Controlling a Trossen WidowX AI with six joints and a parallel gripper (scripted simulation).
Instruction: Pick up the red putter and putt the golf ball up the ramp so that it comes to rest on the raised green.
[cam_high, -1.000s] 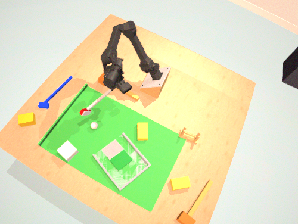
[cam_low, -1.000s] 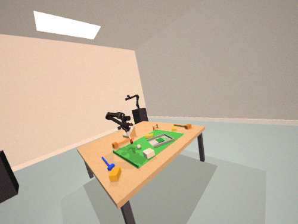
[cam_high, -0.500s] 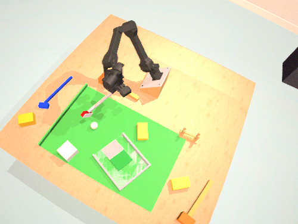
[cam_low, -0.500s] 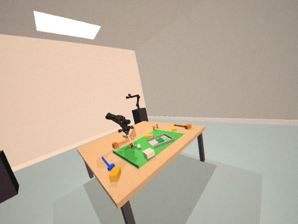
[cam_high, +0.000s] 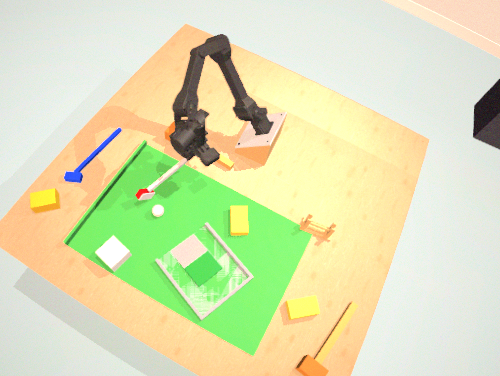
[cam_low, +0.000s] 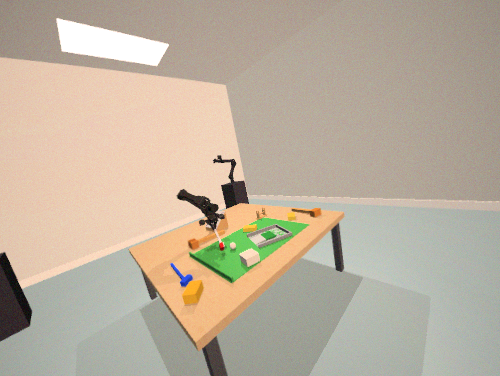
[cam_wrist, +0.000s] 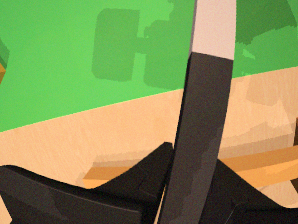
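The red putter (cam_high: 167, 176) (cam_low: 218, 237) (cam_wrist: 214, 27) has a pale shaft and a dark grip. My gripper (cam_high: 193, 155) (cam_wrist: 182, 152) is shut on that grip, above the mat's back edge. The red head (cam_high: 144, 193) (cam_low: 222, 246) is low over the green mat; whether it touches is unclear. The white golf ball (cam_high: 157, 210) (cam_low: 233, 246) sits on the mat a short gap from the head, on the ramp side. The ramp (cam_high: 187, 250) leads to the raised green (cam_high: 203, 268) (cam_low: 268, 235), inside grey rails (cam_high: 228, 248). Ball and head are outside the wrist view.
A white block (cam_high: 113, 252) (cam_low: 249, 257) and a yellow block (cam_high: 239, 220) (cam_low: 250, 228) stand on the mat. A dark-green wall (cam_high: 105, 192) edges it. A blue putter (cam_high: 97, 151) (cam_low: 181, 274) lies beyond. An orange-headed mallet (cam_high: 226, 161) (cam_low: 193, 243) lies beneath the arm. A wooden rack (cam_high: 318, 228) stands at the opposite end.
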